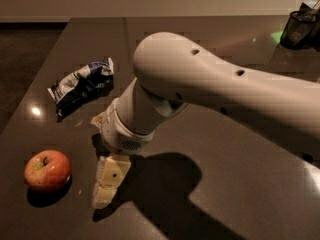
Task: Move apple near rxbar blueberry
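The round red apple with yellow-green patches [47, 170] rests on the dark glossy tabletop [260, 204]. Behind the apple lies a wrinkly blue-and-white chip bag [82, 84]. Just right of the apple, the cream two-finger gripper [100, 159] hangs low, fingers spread apart, gripping nothing. Far right of the apple, at the rear, stands a black mesh container [299, 28].

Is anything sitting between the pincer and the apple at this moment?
Nothing visible does. The pincer hangs beside the apple, with only bare tabletop between them. The crumpled bag lies farther back, off that line. The blue bar is not in view, so the onward path cannot be judged.
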